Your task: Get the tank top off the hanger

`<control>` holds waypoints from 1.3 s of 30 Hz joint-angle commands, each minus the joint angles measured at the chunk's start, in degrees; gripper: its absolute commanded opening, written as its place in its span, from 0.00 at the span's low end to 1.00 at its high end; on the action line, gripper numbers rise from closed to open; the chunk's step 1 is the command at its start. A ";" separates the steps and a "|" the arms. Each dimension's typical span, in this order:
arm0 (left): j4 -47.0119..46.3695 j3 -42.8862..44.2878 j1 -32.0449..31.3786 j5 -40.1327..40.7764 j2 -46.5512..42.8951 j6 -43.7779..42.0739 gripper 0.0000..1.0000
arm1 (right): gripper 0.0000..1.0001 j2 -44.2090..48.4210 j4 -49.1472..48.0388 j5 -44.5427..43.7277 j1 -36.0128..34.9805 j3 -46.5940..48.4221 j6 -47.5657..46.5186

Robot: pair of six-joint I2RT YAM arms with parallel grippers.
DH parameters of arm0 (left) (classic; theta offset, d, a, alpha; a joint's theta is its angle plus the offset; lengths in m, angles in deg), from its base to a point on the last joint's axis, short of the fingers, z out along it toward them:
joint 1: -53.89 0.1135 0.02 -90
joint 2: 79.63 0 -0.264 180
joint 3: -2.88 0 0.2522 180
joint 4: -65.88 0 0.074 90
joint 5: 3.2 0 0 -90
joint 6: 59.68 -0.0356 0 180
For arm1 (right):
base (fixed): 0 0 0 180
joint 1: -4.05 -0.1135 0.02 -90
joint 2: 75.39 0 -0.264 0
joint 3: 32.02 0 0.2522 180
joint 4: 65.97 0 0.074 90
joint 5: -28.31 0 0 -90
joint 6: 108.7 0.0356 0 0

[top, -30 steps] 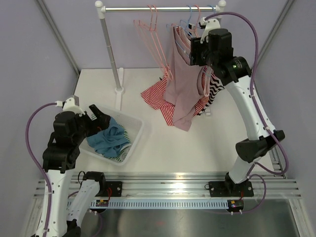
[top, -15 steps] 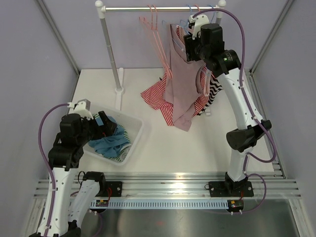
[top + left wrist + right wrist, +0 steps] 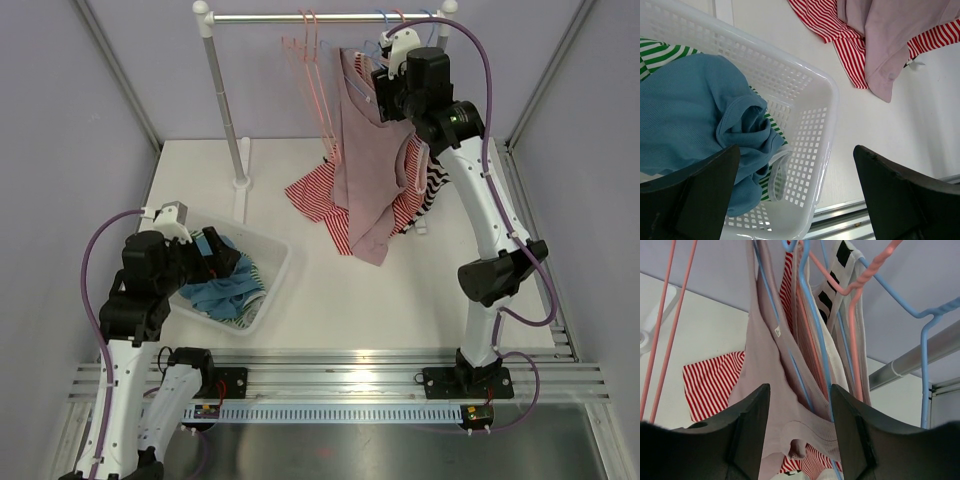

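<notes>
A dusty-pink tank top (image 3: 362, 160) hangs on a blue hanger (image 3: 815, 335) from the rail (image 3: 300, 17), its hem reaching the table. In the right wrist view the tank top (image 3: 767, 385) and the blue hanger wire lie between my fingers. My right gripper (image 3: 392, 88) is open at the top's shoulder straps, high by the rail, with the fabric between its jaws. My left gripper (image 3: 218, 262) is open and empty above the white basket (image 3: 270, 290), which holds a blue garment (image 3: 695, 100).
Empty pink hangers (image 3: 315, 70) hang left of the tank top. A red-striped garment (image 3: 320, 195) and a black-and-white striped one (image 3: 432, 185) hang beside it. The rail's post (image 3: 222, 95) stands at the back left. Metal rails (image 3: 350, 365) run along the near edge.
My right gripper has moved slightly toward the rail and the top's straps. My left arm has shifted slightly right over the basket.
</notes>
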 commanded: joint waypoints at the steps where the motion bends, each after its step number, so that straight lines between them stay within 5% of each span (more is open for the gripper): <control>1: -2.99 -0.63 -0.38 -2.63 -0.79 -1.21 0.99 | 0.59 2.23 -4.52 0.60 1.29 -1.98 -2.31; 31: -4.58 -2.66 -2.23 -2.99 -0.88 -1.03 0.99 | 0.65 5.58 -6.55 4.90 2.87 -5.68 -7.06; 39: -4.84 -2.83 -2.23 -3.16 -0.88 -0.94 0.99 | 0.41 2.94 -4.62 12.63 3.23 -4.28 -4.34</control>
